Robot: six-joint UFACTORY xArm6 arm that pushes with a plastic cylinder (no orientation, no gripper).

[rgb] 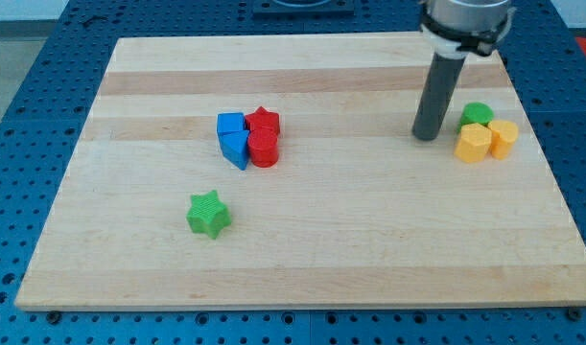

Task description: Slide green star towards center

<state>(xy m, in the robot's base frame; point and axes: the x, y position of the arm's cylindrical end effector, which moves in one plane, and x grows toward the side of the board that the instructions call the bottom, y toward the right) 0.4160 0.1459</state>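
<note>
My tip [427,135] has no gripper to open or close and rests well apart from the green star [209,213], which lies alone toward the worktop's [369,259] lower left, so a push toward the center needs an approach from its far side.

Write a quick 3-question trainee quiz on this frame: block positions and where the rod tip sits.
1. True or false: the green star touches the cluster made of the blue cube, the blue wedge-like block, the red star and the red cylinder.
2. Multiple choice: my tip is closest to which block? A) the green star B) the red star C) the green cylinder
3. Fill in: the yellow hexagon-like block and the other yellow block sit near the wooden board's ___ edge in the view.

Key: 1 false, it lies apart, below and left of them. 2 C. 3 right.
</note>
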